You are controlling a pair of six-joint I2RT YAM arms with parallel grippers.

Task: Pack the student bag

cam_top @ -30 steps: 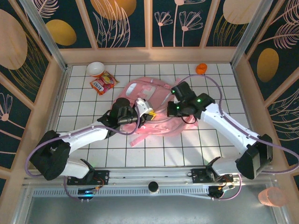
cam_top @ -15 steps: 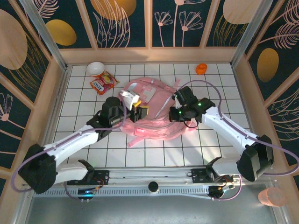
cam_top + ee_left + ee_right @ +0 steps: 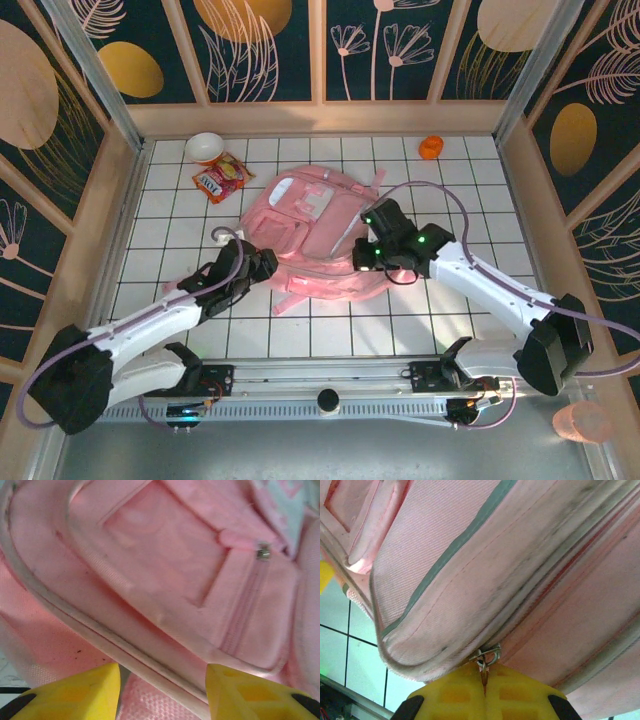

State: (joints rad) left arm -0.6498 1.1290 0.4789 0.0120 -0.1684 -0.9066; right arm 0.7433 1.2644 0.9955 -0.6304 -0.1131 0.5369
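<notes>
**Desk:** Where is the student bag (image 3: pixel 315 230) seen?

**Photographer:** It is laid flat at the middle of the tiled worktop (image 3: pixel 470 200), front pockets up, between the two arms.

**Desk:** How are the tools set?

**Photographer:** The left tool (image 3: pixel 162 690) is held spread at the bag's near-left edge. The white piping (image 3: pixel 125 652) is seen across the gap, and nothing is pinched. The right tool (image 3: pixel 485 687) is pressed together on the metal zip pull (image 3: pixel 487 656) at the bag's right side.

**Desk:** How is the bag expected to handle?

**Photographer:** It is judged light, soft and floppy, so the fabric is likelier to be dragged and bunched than lifted whole. A firmer hold is offered by the corded piping, the straps (image 3: pixel 288 300) and the zip pulls. The small pull could easily be lost from the tips, so the fabric beside it is best pinned while the zip is drawn.
</notes>
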